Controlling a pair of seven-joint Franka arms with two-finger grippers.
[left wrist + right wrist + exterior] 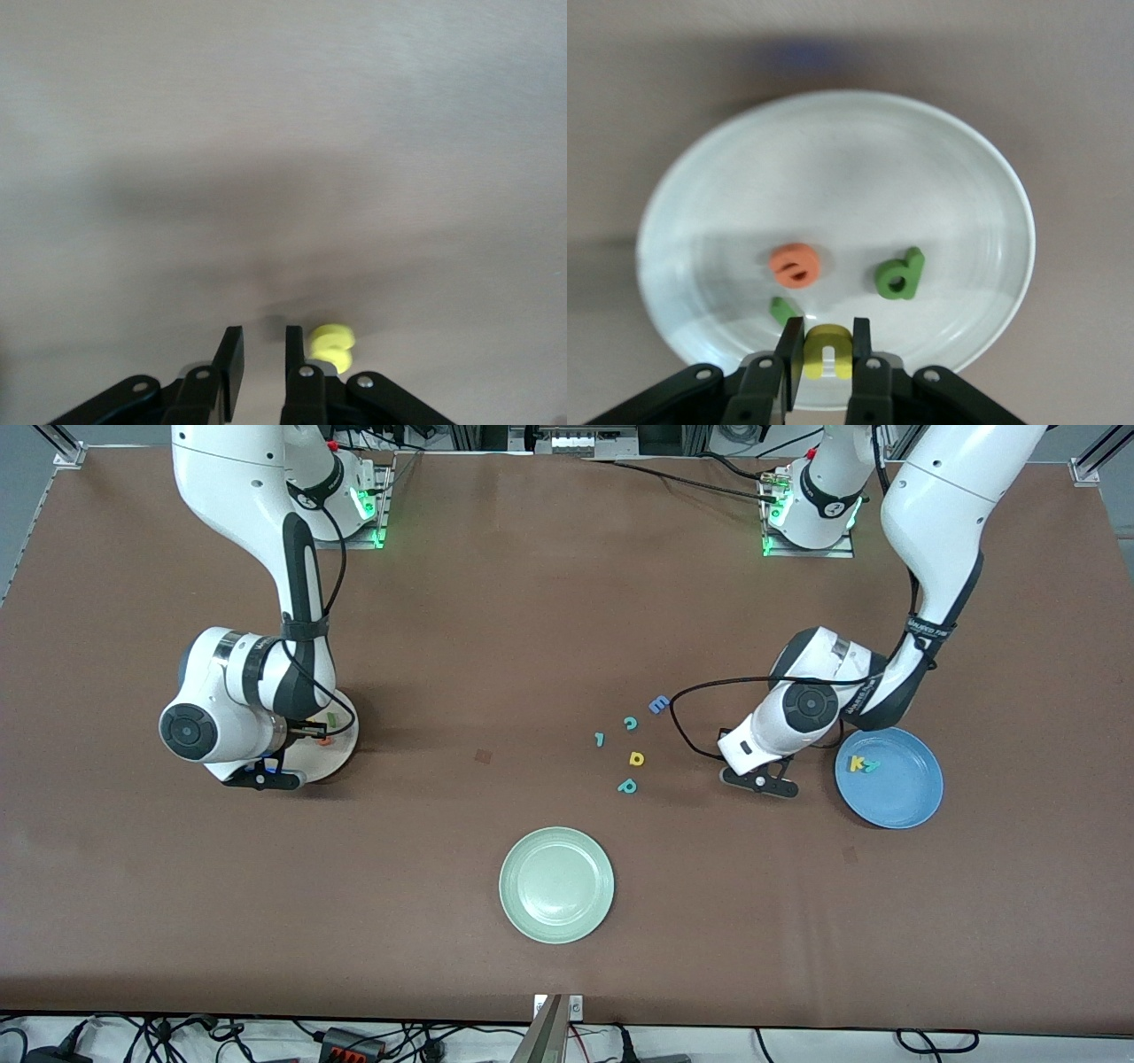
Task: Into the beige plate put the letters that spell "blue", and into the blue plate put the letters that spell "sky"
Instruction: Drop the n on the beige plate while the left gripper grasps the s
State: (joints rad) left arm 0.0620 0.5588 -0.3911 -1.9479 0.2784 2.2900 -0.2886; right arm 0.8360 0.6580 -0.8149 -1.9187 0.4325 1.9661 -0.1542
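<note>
The beige plate lies toward the right arm's end of the table. In it are the orange e, the green b and the green l. My right gripper hangs over the plate's rim, shut on the yellow u. The blue plate, toward the left arm's end, holds the yellow k and the teal y. Beside that plate my left gripper is low over the table, its fingers drawn close with nothing between them. The yellow s lies just outside one finger.
A pale green plate lies mid-table, nearest the front camera. Farther from the camera, loose letters are scattered mid-table: a blue m, a teal c, a teal l, a yellow letter and a teal p.
</note>
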